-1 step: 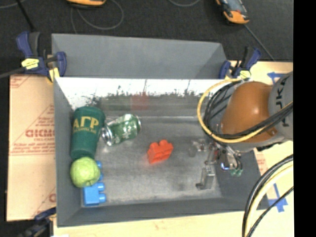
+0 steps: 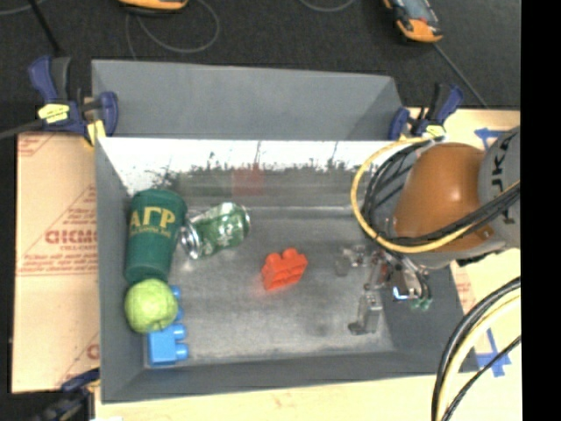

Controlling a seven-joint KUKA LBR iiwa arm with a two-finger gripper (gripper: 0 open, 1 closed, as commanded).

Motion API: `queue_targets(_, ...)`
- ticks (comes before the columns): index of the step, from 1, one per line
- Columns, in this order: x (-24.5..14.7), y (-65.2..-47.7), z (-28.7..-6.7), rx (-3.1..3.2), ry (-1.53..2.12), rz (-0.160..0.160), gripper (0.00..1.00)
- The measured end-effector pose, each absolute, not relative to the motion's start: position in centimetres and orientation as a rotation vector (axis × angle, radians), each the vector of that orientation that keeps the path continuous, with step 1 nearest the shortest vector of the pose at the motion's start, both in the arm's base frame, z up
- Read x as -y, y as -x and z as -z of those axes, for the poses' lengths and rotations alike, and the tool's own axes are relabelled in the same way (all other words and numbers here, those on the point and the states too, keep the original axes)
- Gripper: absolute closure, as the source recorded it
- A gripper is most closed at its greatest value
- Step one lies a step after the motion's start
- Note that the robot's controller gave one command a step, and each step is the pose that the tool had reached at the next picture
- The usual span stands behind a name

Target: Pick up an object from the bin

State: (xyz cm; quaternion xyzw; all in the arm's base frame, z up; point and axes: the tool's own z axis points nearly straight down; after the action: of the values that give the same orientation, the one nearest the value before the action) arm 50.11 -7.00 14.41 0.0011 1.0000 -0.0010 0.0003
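Gripper (image 2: pixel 358 289) hangs wide and empty over the bin's (image 2: pixel 263 371) right side; nothing picked yet, red block (image 2: pixel 284 268) nearest.

Bare bin floor (image 2: pixel 326 310) beside red block (image 2: pixel 284 268)

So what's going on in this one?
The arm reaches into the grey bin from the right. Its gripper sits low over bare floor at the bin's right end, open and holding nothing. Nearest to it is a red toy brick, toward the bin's middle. A crushed green can, a green sleeve with yellow letters, a green apple and a blue brick lie on the left side.
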Motion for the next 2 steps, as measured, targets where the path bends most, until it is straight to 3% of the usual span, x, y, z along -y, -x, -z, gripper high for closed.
queue_targets(1, 3.9, -53.5, -10.4, -3.119, 0.25, 0.008, 0.0)
queue_targets(2, 1.6, -54.6, -9.2, -3.126, 0.307, -0.003, 0.0)
